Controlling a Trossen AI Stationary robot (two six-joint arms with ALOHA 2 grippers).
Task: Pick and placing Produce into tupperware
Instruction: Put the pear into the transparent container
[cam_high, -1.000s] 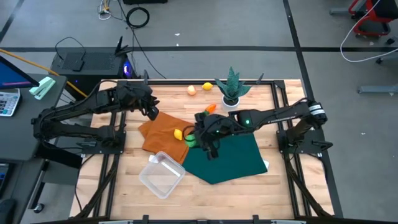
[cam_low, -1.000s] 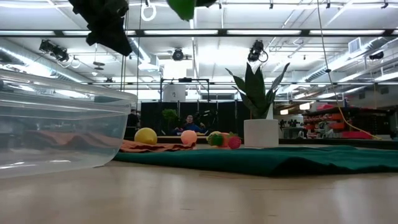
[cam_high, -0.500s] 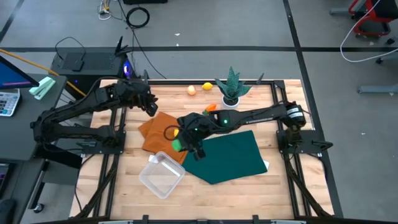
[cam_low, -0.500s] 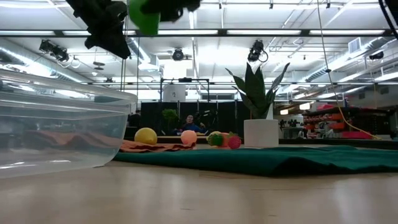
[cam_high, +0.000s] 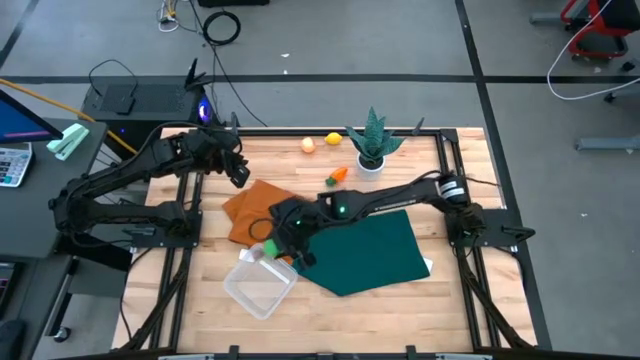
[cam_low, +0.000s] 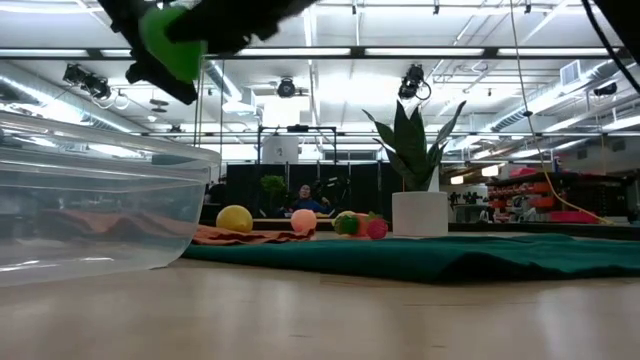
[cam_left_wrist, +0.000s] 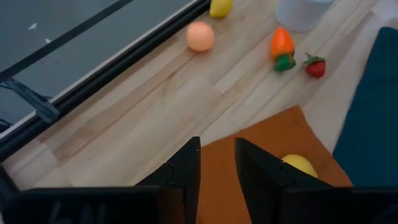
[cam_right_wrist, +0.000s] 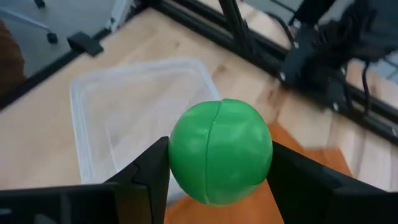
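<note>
Your clear tupperware (cam_high: 260, 281), lower left of centre, looks empty. Right gripper (cam_right_wrist: 219, 163) grips a green ball (cam_right_wrist: 221, 151) just above its rim. Left gripper (cam_left_wrist: 217, 163), upper left, fingers slightly apart, holds nothing.

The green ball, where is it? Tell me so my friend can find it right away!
Find the clear plastic tub near the front of the wooden table. Just above its far edge, the right gripper holds the green ball between its two dark fingers. It is the only green fruit and the only one up in the air; the others lie on the table or the orange cloth.
</note>
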